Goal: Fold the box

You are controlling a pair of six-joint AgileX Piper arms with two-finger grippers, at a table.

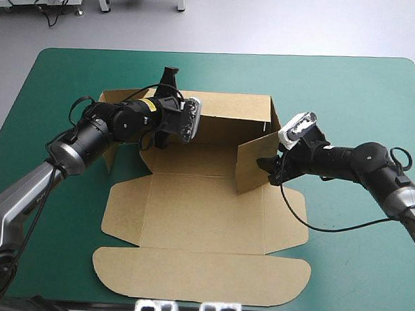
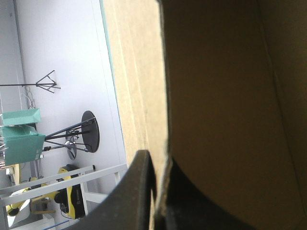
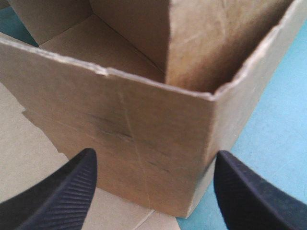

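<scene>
On the teal-green counter (image 1: 350,86), the box (image 1: 204,218) sits mid-frame; left fingers (image 2: 140,191) seemingly clamp its back wall, right fingers (image 3: 67,191) stand apart.

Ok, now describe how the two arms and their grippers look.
The left arm and right arm are built of rounded black segments with grey lower links; the left arm bears a yellow label. The left gripper and right gripper have two broad black fin-shaped fingers; the right's show fine ribbing.
</scene>
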